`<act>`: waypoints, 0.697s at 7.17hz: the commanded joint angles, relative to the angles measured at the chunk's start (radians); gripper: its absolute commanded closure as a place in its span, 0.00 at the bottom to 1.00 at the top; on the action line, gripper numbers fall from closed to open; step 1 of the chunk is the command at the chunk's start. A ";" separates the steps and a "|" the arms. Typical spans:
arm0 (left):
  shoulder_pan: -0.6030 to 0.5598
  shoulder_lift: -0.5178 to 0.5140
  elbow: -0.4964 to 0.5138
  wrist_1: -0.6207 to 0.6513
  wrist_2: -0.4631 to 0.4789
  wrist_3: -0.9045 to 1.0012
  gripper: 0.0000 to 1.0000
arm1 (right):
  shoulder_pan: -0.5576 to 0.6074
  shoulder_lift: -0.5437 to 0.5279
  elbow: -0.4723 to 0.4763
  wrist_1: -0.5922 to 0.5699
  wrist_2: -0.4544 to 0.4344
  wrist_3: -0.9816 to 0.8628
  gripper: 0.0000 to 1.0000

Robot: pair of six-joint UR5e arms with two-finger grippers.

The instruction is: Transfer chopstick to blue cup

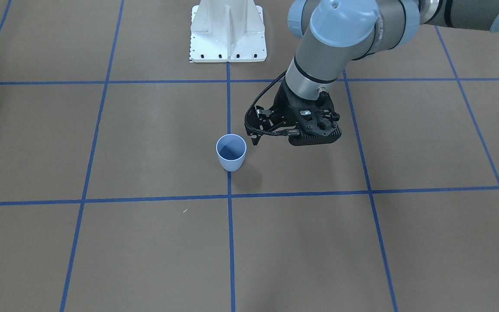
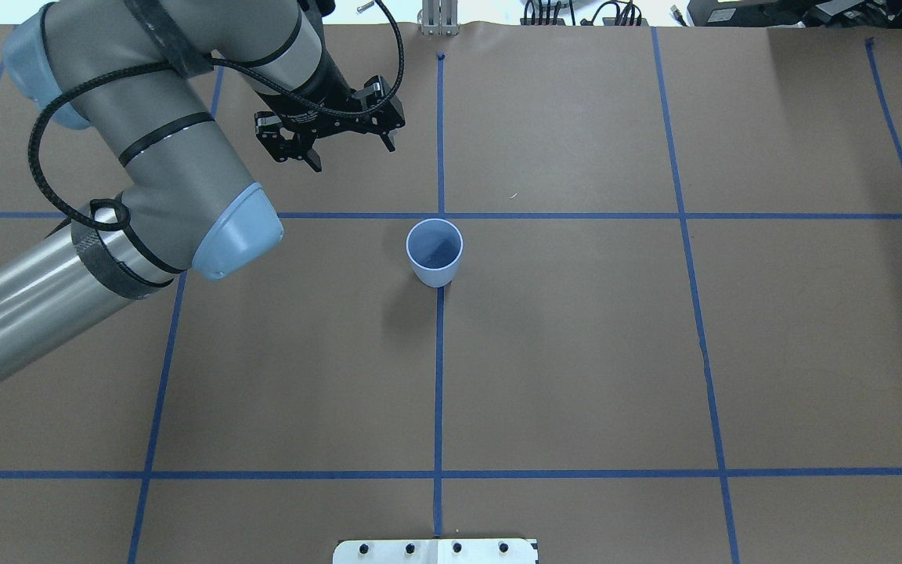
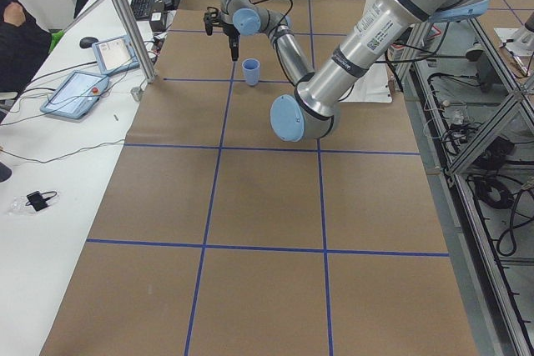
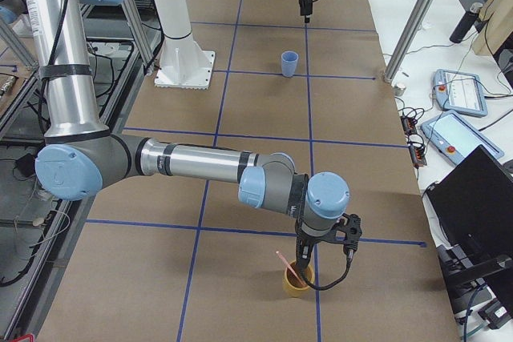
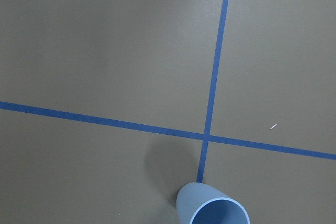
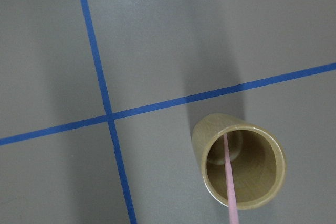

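Note:
The blue cup (image 2: 435,252) stands upright on the centre tape line, with nothing visible inside it (image 1: 231,152). My left gripper (image 2: 353,157) hangs open above the table, beyond the cup and to its left in the overhead view, holding nothing. Its wrist camera catches the cup's side and open mouth at the bottom edge. The pink chopstick (image 6: 229,179) leans inside a tan cup (image 6: 198,145) near the table's right end. My right gripper (image 4: 309,255) hovers just over that tan cup (image 4: 296,284). It is open.
The white robot base plate (image 1: 228,34) sits at the table's robot side. Blue tape lines grid the brown table. On the operators' side a white bench holds tablets (image 3: 79,89) and an aluminium post (image 3: 125,22). A person sits at the bench's far end.

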 commanded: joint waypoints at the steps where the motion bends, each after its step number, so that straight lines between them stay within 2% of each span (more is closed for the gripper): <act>1: 0.001 0.013 0.000 -0.001 0.002 0.002 0.02 | -0.023 -0.015 -0.029 0.003 -0.008 0.000 0.00; 5: 0.003 0.015 0.000 -0.001 0.000 0.002 0.02 | -0.049 -0.054 -0.043 0.005 -0.020 -0.109 0.00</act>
